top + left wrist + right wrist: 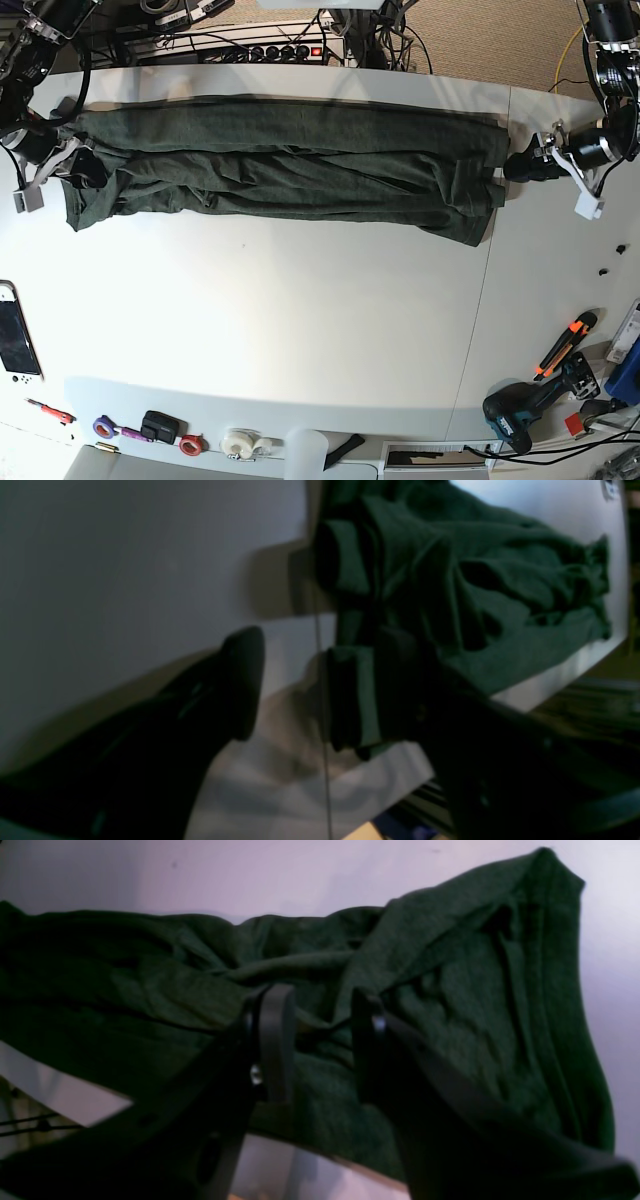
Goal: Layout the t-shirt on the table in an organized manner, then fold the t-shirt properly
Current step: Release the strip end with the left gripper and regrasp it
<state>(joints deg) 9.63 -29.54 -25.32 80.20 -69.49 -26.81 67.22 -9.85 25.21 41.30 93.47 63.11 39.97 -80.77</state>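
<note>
Dark green heathered cotton t-shirt (pixel 280 160) lies stretched across white smooth table (pixel 300 330); left gripper (pixel 320 680) is part open beside its edge, right gripper (pixel 320 1045) hovers empty above a fold

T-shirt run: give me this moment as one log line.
t-shirt: stretched in a long bunched band across the table | left gripper: open at one end | right gripper: part open and empty above the fabric

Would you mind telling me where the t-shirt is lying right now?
In the base view the t-shirt stretches along the table's far edge, between the right gripper and left gripper.
</note>
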